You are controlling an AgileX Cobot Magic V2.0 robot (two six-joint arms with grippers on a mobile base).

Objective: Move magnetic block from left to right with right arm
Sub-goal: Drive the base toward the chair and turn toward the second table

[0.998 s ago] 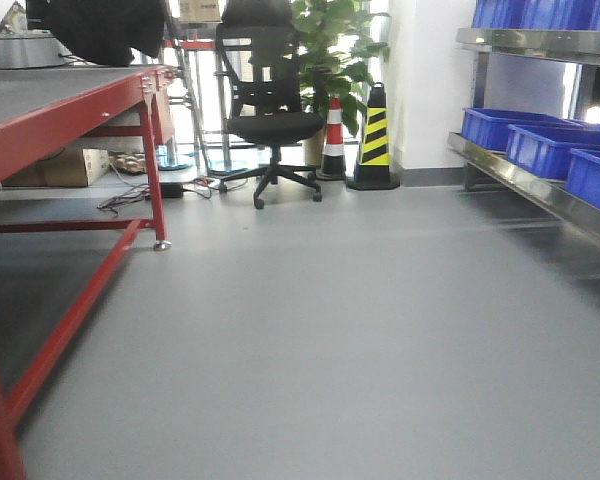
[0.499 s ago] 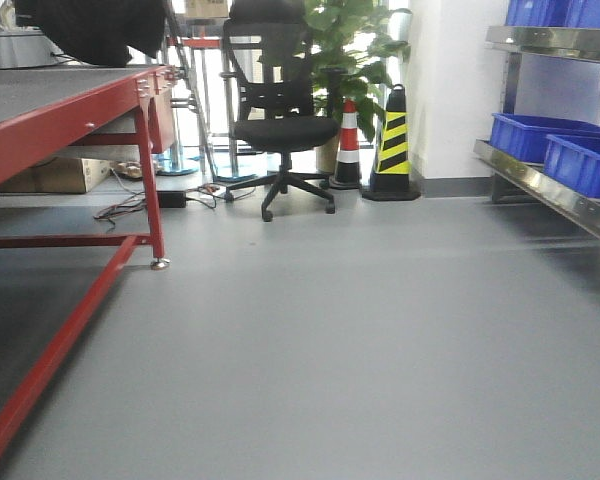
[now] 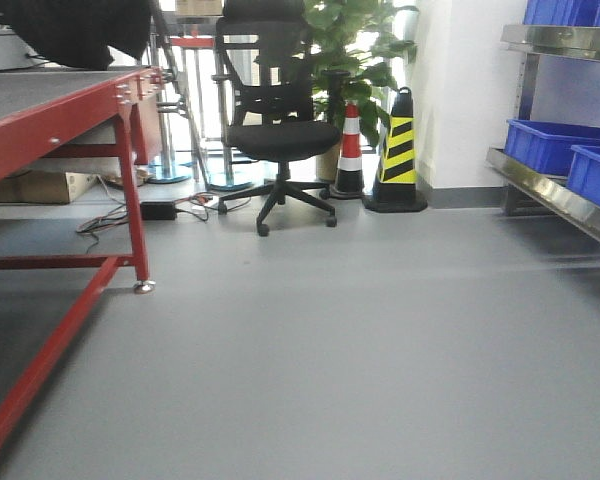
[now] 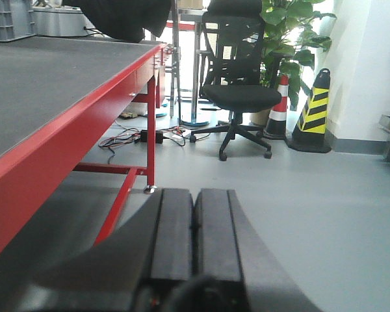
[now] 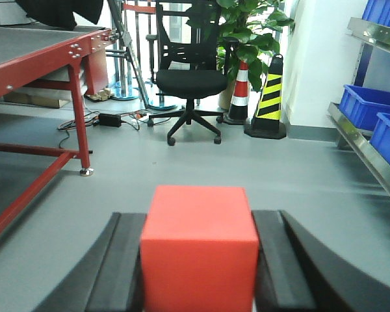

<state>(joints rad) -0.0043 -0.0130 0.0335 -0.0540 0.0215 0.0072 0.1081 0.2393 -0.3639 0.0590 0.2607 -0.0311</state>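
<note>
The right claw (image 5: 199, 273) is clenched on the magnetic block (image 5: 199, 244), a small matte red cube with plain smooth faces; its two black fingers (image 5: 120, 266) press the cube's left and right sides, and the cube sits upright between them, carried in the air above the smooth grey floor (image 5: 299, 175) rather than resting on any surface; the left claw (image 4: 195, 240) is clenched on nothing, its flat black pads (image 4: 172, 234) meeting along a thin seam; to the left stands the red steel-framed desk with a dark grey top (image 4: 45, 91), and nothing red lies on the part of it that shows; far ahead are a black mesh office chair (image 3: 280, 130) and a black-and-yellow striped cone (image 3: 398, 150), and on the right a steel shelf (image 3: 555, 195) carrying blue plastic bins (image 3: 550, 145); judging by this, the pick-up is done and the block is in hand, so roughly the first half of the task is behind; what is left is to bring it to the right-hand spot, set it down and release it; where exactly that spot lies cannot be told from these views.
</note>
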